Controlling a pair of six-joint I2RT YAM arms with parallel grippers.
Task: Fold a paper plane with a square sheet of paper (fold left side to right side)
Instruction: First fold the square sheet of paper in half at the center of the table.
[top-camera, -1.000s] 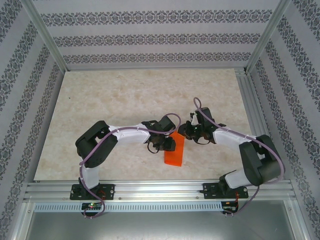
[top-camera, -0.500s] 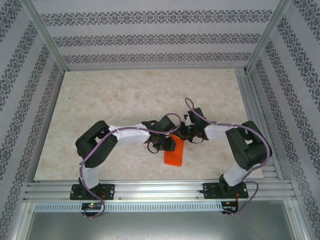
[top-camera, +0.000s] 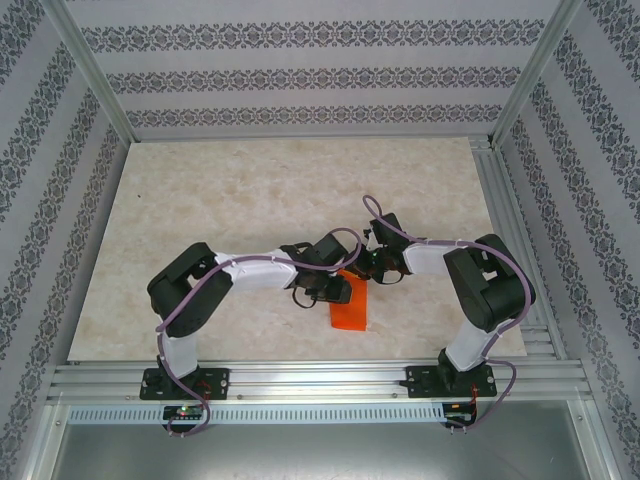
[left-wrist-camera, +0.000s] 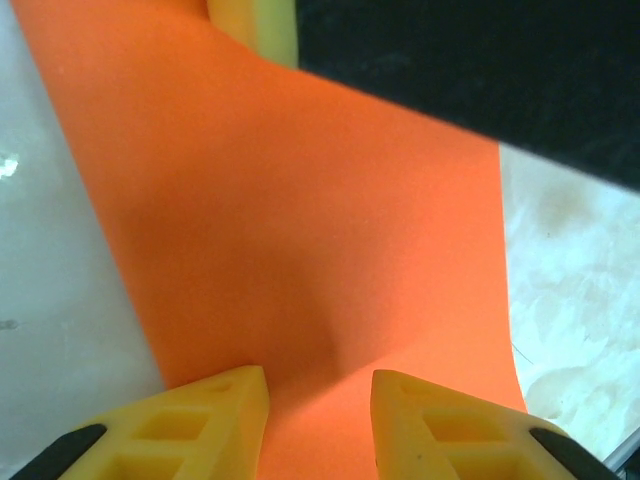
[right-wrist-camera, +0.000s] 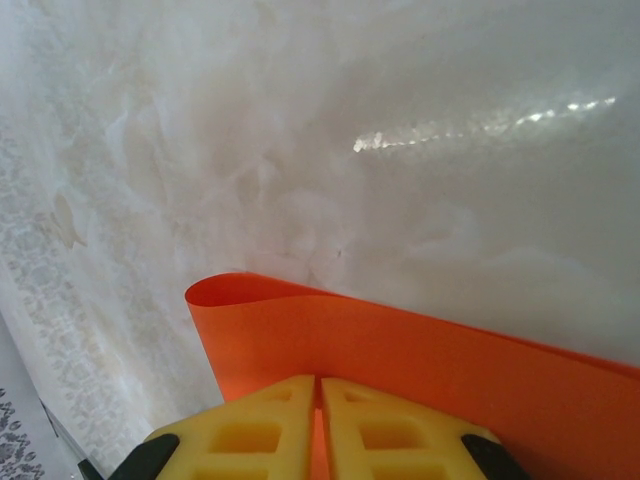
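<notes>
The square sheet of paper (top-camera: 349, 306) is bright orange and lies doubled over as a long rectangle on the table near the front edge. My right gripper (top-camera: 363, 267) is at its far end, shut on the paper's edges (right-wrist-camera: 400, 350). A rounded fold loop shows to the left of its fingertips (right-wrist-camera: 319, 400). My left gripper (top-camera: 336, 288) hovers low over the paper's left side. Its yellow fingers (left-wrist-camera: 225, 415) stand apart with flat orange paper (left-wrist-camera: 300, 230) beneath them and nothing pinched. A yellow finger of the right gripper (left-wrist-camera: 255, 25) shows at the top of the left wrist view.
The marbled table (top-camera: 250, 200) stretches far and left of the arms. An aluminium frame rail (top-camera: 320, 375) runs along the near edge, with patterned walls on three sides. The two wrists nearly touch over the paper.
The right arm has swung left, bringing its gripper up against the left wrist at the paper's far end. The left arm and the paper's near end have barely moved.
</notes>
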